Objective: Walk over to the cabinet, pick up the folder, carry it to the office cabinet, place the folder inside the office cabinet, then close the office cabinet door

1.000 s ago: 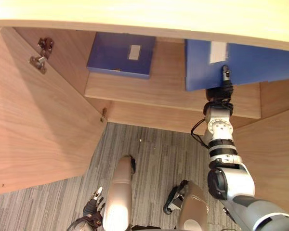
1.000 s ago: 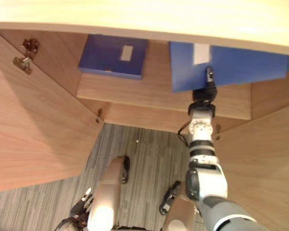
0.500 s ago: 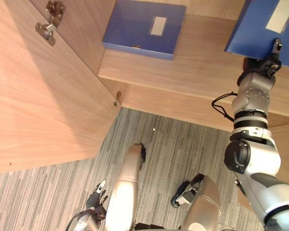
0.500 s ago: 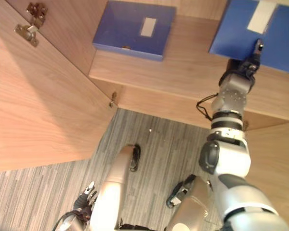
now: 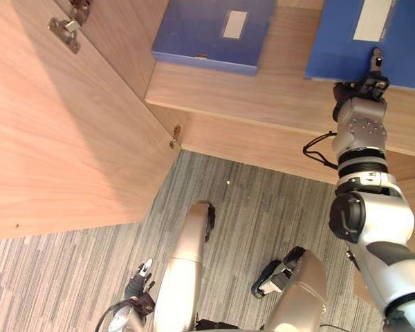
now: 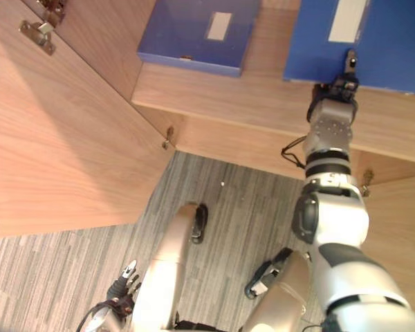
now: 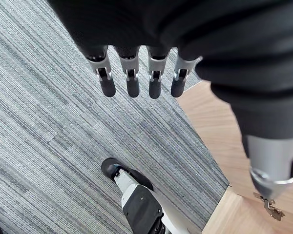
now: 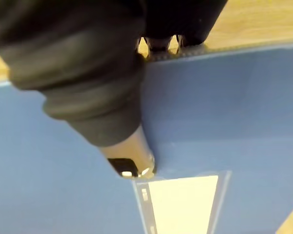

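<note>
The right hand (image 5: 360, 91) pinches the blue folder (image 5: 408, 48) by its near edge, thumb on top, over the cabinet shelf (image 5: 263, 97) beside a second folder (image 5: 200, 31). Its length runs left to right across the hand. The left hand (image 7: 132, 80) hangs open, well below.

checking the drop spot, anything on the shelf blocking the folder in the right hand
Nothing visible does. The right hand pinches the folder over bare shelf; the other blue folder lies flat to its left, apart from it, and the cabinet door stands open.
</note>
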Available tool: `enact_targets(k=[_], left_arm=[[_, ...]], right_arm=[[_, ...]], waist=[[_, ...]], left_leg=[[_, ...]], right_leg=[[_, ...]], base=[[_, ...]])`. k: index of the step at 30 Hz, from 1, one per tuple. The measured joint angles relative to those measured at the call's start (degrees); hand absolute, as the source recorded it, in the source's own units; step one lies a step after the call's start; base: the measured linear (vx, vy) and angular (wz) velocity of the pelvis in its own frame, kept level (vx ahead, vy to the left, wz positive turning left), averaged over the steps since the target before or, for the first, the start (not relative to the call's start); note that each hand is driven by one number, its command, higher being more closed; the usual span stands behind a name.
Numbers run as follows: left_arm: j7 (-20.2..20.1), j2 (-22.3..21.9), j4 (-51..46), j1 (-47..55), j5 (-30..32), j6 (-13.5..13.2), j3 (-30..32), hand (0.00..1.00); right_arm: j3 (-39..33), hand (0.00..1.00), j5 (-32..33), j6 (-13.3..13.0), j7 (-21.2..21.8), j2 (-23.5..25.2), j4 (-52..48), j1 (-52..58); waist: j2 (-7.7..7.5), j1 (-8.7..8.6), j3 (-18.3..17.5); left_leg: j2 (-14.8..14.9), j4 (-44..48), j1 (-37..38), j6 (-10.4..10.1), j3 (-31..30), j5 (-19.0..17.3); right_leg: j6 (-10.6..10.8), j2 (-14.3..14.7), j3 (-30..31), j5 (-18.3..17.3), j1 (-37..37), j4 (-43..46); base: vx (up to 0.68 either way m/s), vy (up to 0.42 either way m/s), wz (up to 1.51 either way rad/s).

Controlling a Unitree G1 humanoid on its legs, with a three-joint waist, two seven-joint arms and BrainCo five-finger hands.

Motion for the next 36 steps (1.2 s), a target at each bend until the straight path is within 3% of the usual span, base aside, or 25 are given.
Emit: enact_targets(k=[4,10,13,18,21,27,30,31,36], left_arm=[[0.02,-0.05,-0.48,-0.55,0.01,0.00,0.01,0.00],[0.01,-0.08,-1.19,-0.63,0.01,0.00,0.31,0.00],[-0.07,-0.07,-1.15,-0.63,0.03,0.00,0.45,0.00],[-0.85,0.03,-1.01,-0.75,0.04,0.00,1.83,0.00],[-1.41,0.10,-0.99,-0.78,0.07,0.00,1.83,0.00],[-2.40,0.95,-0.98,-0.81,0.14,0.00,1.85,0.00],[-2.43,1.09,-0.95,-0.83,0.24,0.00,2.62,0.00],[-2.47,1.11,-0.94,-0.85,0.39,0.00,2.72,0.00],[-2.49,1.11,-0.76,-0.94,0.52,0.00,3.19,0.00]], right_arm=[[-2.08,0.00,0.02,-1.62,0.33,-0.01,-0.32,-0.01],[-3.45,0.00,-0.12,-1.29,1.74,-0.06,-1.18,0.00],[-1.53,0.00,-4.49,1.77,3.16,-0.58,-1.16,0.00],[9.74,0.00,-20.81,12.06,7.26,-3.45,1.44,-0.03],[14.14,0.00,-25.38,15.08,9.12,-4.03,4.92,-0.01],[17.43,0.00,-32.84,17.28,10.98,-6.04,7.23,0.70],[17.47,0.00,-39.15,18.45,12.13,-7.39,8.36,2.09],[17.54,0.00,-44.59,19.26,12.67,-7.92,9.35,3.33],[18.52,0.00,-52.27,20.10,14.53,-9.15,9.58,5.62]], waist=[[0.14,0.05,-0.09],[0.52,0.00,-0.34],[0.61,0.02,-0.45],[0.61,0.06,-0.49],[0.61,0.18,-0.49],[0.61,0.20,-0.48],[0.61,0.20,-0.48],[0.60,0.19,-0.48],[0.58,-0.12,-0.48]], left_leg=[[-0.02,-0.02,0.23,0.01,-0.01,0.01],[-0.30,-0.45,1.10,-0.01,0.00,0.03],[-0.36,-1.09,1.65,0.00,0.01,0.07],[-0.47,-1.51,1.67,0.03,-0.09,0.12],[-0.57,-1.79,1.66,-0.01,-0.11,0.15],[-0.67,-2.03,1.38,-0.15,-0.38,0.26],[-0.87,-2.07,1.26,-0.16,-0.46,0.31],[-0.98,-2.11,1.24,-0.16,-0.45,0.34],[-1.04,-2.15,1.15,-0.16,-0.45,0.41]], right_leg=[[0.00,-0.03,-0.07,0.00,0.24,-0.08],[0.00,-0.18,-0.37,0.00,1.34,-0.48],[0.02,-0.08,-0.64,0.01,2.06,-1.32],[0.03,-0.09,-1.12,0.01,2.32,-1.89],[0.03,-0.18,-1.28,0.01,2.33,-2.04],[0.03,-0.23,-1.77,0.01,2.32,-2.19],[0.03,-0.36,-1.91,0.01,2.30,-2.19],[0.03,-0.38,-1.91,0.01,2.29,-2.19],[0.03,-0.39,-1.88,0.01,2.19,-2.19]], base=[[0.00,-0.008,0.00],[0.00,-0.006,0.01],[0.00,-0.010,0.01],[0.03,-0.028,0.02],[0.03,-0.038,0.02],[0.02,-0.032,0.02],[0.02,-0.031,0.03],[0.00,0.000,0.00],[0.00,-0.007,0.00]])
